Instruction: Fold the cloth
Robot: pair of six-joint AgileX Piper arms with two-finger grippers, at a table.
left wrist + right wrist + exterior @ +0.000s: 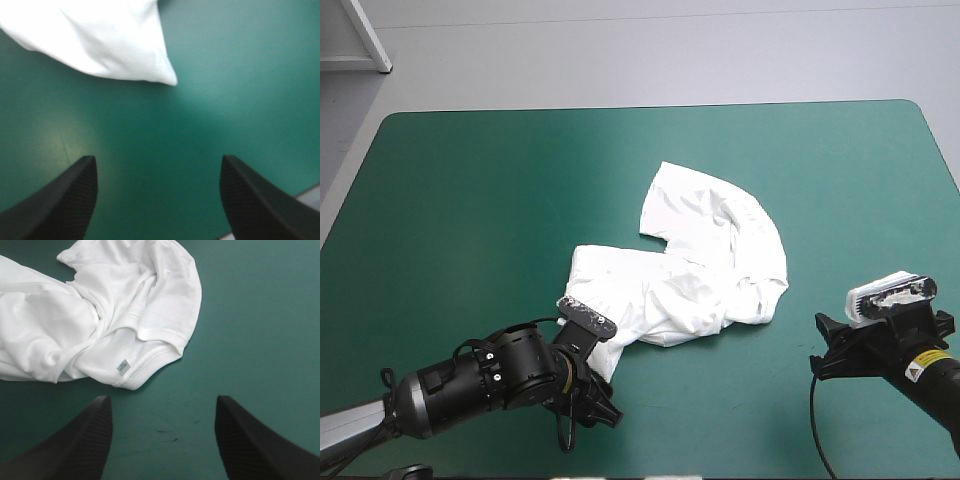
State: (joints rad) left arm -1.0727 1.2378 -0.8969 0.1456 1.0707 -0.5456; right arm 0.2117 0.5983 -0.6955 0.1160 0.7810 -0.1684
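Note:
The white T-shirt point(690, 255) lies in a crumpled heap near the middle of the teal-green table. My left gripper point(603, 408) hovers low at the heap's near-left corner. In the left wrist view the left gripper point(157, 200) is open over bare cover, and a pointed corner of the T-shirt point(100, 40) lies ahead of it, untouched. My right gripper point(825, 345) stands to the right of the heap, apart from it. In the right wrist view the right gripper point(162, 440) is open, and the T-shirt point(100, 315) lies just ahead with a hemmed edge and a small label point(122, 366) nearest.
Bare teal-green cover point(470, 200) surrounds the heap on all sides. The table's near edge point(310, 192) shows as a pale strip beside the left gripper's finger.

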